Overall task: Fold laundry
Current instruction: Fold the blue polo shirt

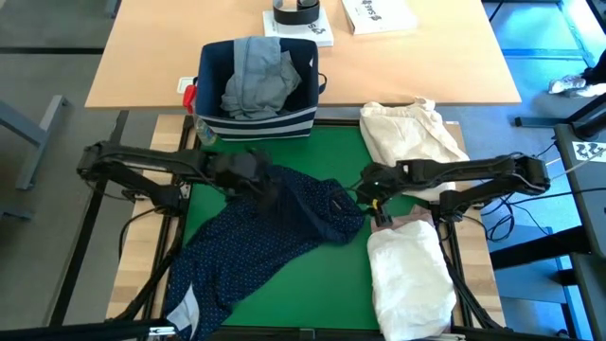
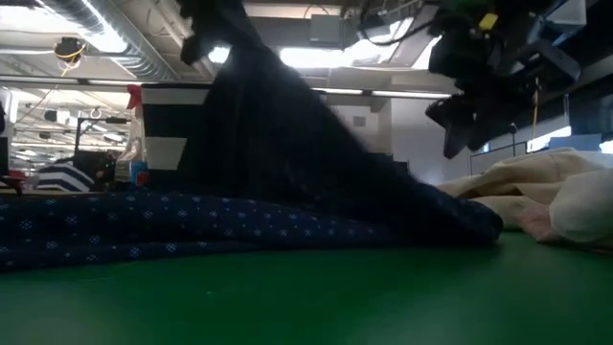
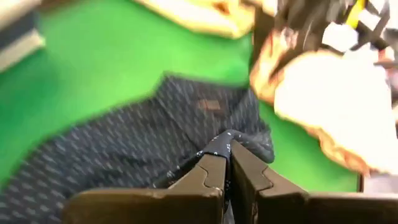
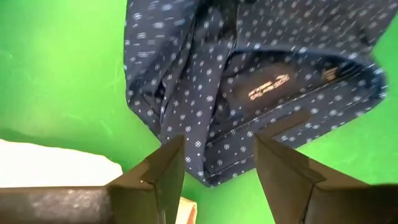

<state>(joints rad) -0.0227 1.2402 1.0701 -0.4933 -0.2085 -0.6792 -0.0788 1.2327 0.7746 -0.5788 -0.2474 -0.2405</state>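
Progress on the fold, as I read it from the console: early, with one garment in hand and nothing on the mat visibly finished. My left gripper (image 3: 227,163) has its fingers pressed together on a pinch of the navy white-dotted shirt (image 1: 275,227), and the low view shows that fabric drawn up into a dark peak above the green mat (image 1: 284,294). The rest of the shirt lies crumpled and spread across the mat, its tail trailing toward the near left corner and its collar end, label showing, toward the right arm. My right gripper (image 4: 217,165) hovers just above that collar end with its fingers apart and nothing between them; I judge it is lined up to take a second hold. The white shirt (image 1: 407,279) sits in a rounded heap at the near right of the mat, and I cannot tell whether it counts as folded. The light grey jeans (image 1: 254,78) sit loosely stuffed in the striped navy bin (image 1: 284,125) beyond the mat. A cream-beige cloth bundle (image 1: 412,133) rests at the far right. Left to do, in my judgement: nearly everything, starting with flattening the navy shirt.
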